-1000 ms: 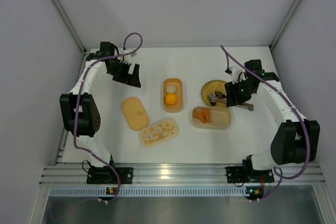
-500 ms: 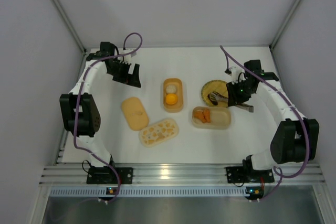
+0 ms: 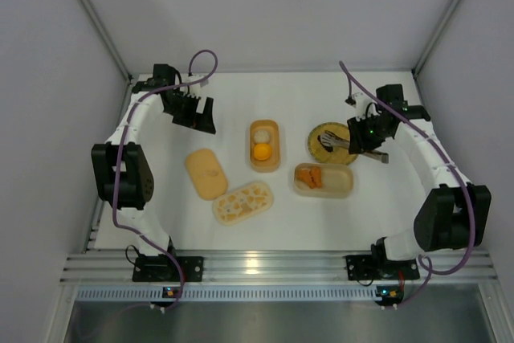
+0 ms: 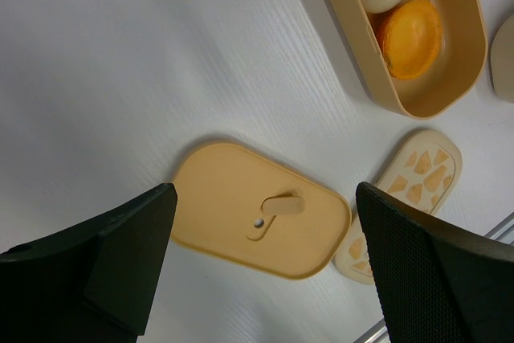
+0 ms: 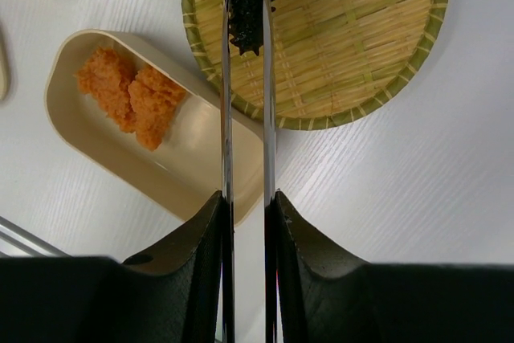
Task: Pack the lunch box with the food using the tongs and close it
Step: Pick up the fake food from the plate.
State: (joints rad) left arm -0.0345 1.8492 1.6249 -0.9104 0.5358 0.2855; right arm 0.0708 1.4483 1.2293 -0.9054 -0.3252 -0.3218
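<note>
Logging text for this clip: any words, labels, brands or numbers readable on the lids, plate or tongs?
None readable.
The plain lid bears only a small latch; the patterned lid only orange shapes, no letters.
The bamboo plate and tongs show no markings in these views.

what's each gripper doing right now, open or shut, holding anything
Left gripper: open, holding nothing.
Right gripper: shut on the tongs, a dark piece between their arms over the plate.
</note>
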